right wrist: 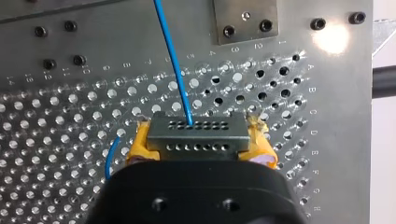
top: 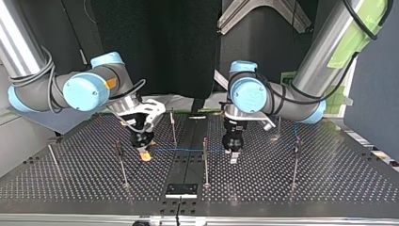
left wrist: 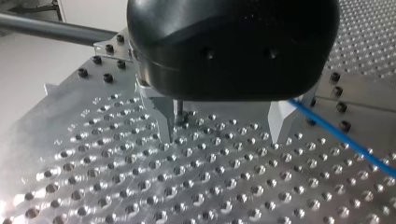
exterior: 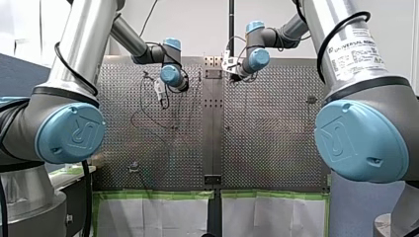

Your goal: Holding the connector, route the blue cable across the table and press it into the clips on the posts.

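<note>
- Desk (top: 329,179): perforated metal plate; both sets of fingers hang low on either side of its middle strip.
- My left arm (top: 301,94) & my right arm (top: 42,89): both reach in over the desk, wrists bent down.
- My left fingers (left wrist: 161,116): metal, spread apart w/ nothing btw them, only bare desk holes under the gap. Tips sit close above the desk.
- My right fingers (right wrist: 140,142): yellow pads, clamped on the connector from both sides.
- Posts (top: 205,160): thin upright rods. Two stand btw the two sets of fingers, others further out to either side. In left wrist view a thin rod shows just behind one left finger. Clips too small to make out.
- Blue cable (right wrist: 170,56): leaves the connector's face & runs straight ahead of my right fingers across the desk. In top view it stretches from my right fingers past the middle posts towards my left fingers. In left wrist view it passes just beside the outer side of one left finger, not btw the two. Can't tell if it touches that finger or sits in any clip. A short loop also shows beside my right fingers.
- Connector (right wrist: 196,133): small grey block w/ two rows of holes, held level btw the yellow pads, cable coming out of the upper row.
</note>
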Motion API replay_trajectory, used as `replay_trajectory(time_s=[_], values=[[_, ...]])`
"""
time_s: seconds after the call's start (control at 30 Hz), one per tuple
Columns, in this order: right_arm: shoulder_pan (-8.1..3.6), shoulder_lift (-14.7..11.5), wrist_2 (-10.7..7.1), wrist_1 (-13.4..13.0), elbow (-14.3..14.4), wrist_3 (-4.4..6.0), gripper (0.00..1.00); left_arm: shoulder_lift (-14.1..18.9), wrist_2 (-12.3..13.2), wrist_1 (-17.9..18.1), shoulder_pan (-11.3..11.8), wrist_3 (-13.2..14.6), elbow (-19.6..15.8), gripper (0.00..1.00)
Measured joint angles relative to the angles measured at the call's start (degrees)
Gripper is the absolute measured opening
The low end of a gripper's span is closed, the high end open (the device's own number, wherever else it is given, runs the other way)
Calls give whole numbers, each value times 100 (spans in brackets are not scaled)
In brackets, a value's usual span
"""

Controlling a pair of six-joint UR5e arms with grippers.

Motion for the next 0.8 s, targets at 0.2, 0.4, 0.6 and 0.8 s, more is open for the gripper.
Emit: replay_trajectory(time_s=[0.2, 0.4, 0.6, 0.8], values=[[-43, -5, -4, 3, -25, -13, 0, 199, 76, -285, -158, -11, -101, 100], [-71, -18, -4, 11, -42, -21, 0, 500, 145, -559, -352, -4, -388, 100], [-85, -55, -8, 23, -43, -34, 0, 796, 135, -514, -501, 1, -685, 100], [-112, -104, -8, 42, -44, -34, 0, 1077, 132, -491, -581, 16, -924, 100]])
